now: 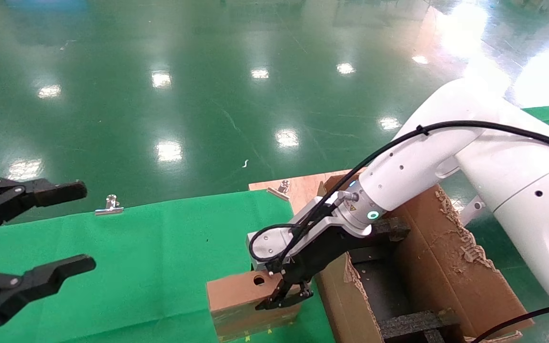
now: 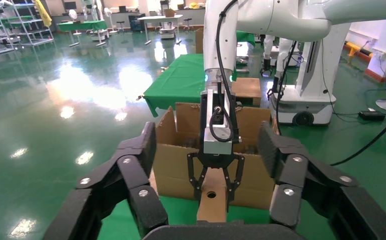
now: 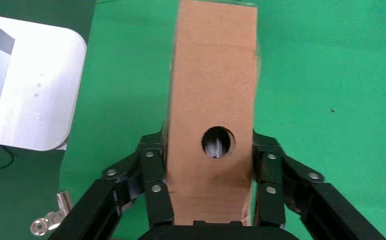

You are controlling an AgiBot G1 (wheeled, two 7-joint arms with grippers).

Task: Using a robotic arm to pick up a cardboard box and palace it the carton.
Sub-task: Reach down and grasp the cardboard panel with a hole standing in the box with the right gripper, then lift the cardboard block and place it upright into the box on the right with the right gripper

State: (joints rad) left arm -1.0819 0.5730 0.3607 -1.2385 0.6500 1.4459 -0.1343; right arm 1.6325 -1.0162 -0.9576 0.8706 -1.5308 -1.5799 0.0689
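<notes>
Head view showed the right gripper (image 1: 288,296) closing across the narrow sides of the cardboard box (image 1: 236,291) on the green cloth (image 1: 150,257), the carton (image 1: 439,267) just beside it, rightward. The left gripper (image 1: 41,233) hung open, far off.

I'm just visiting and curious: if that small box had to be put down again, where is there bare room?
The green cloth lies bare between the open left claw and the cardboard box. It is crowded at the right claw, closing on the box beside the carton, whose inside holds black foam inserts; a dark gap shows between them.
</notes>
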